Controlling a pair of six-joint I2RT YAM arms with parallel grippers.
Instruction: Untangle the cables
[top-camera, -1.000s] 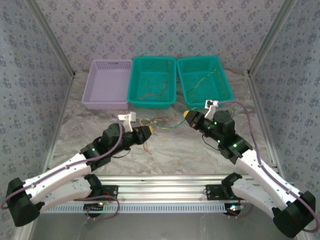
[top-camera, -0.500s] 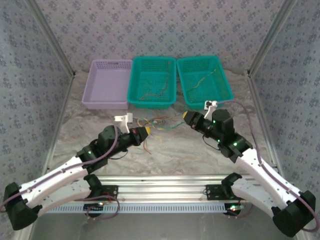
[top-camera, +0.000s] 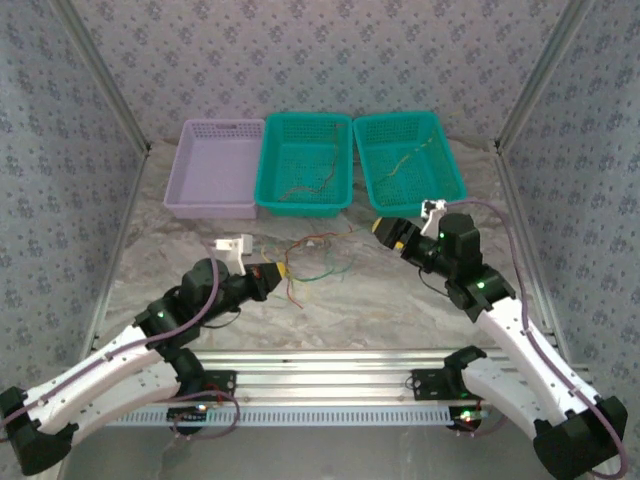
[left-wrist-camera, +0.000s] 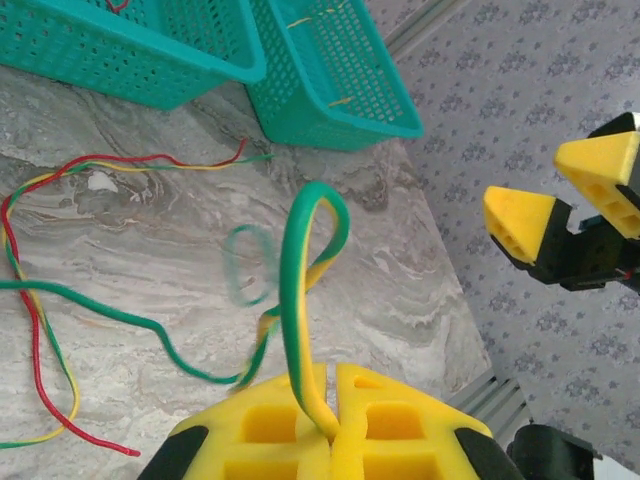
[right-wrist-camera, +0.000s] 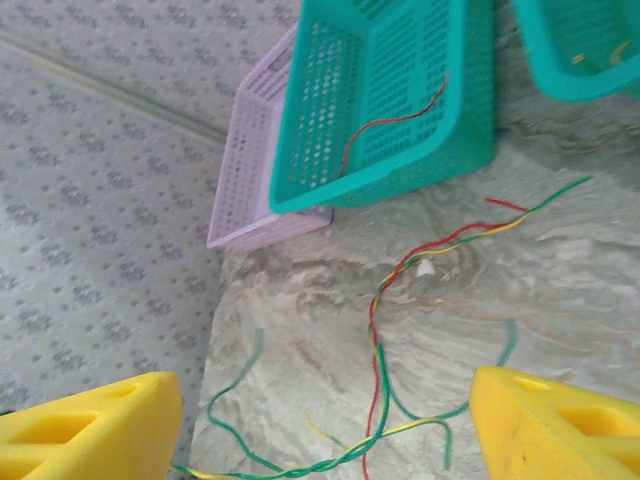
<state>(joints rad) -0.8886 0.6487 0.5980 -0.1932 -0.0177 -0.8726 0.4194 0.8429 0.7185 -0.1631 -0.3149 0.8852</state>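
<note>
Top view: the cables (top-camera: 318, 252) lie in a loose tangle on the table (top-camera: 400, 305) between the arms, near the teal baskets (top-camera: 303, 208). Risk, by my judgement: pulling from one end alone could drag the whole bundle or cinch the twist tighter. Left wrist: left gripper (left-wrist-camera: 332, 400) pinched closed on a green-yellow wire (left-wrist-camera: 292, 270) that loops above the pads. Right wrist: right gripper (right-wrist-camera: 327, 425) spread wide, holding nothing, with red and green strands (right-wrist-camera: 378, 330) on the marble between its fingers.
</note>
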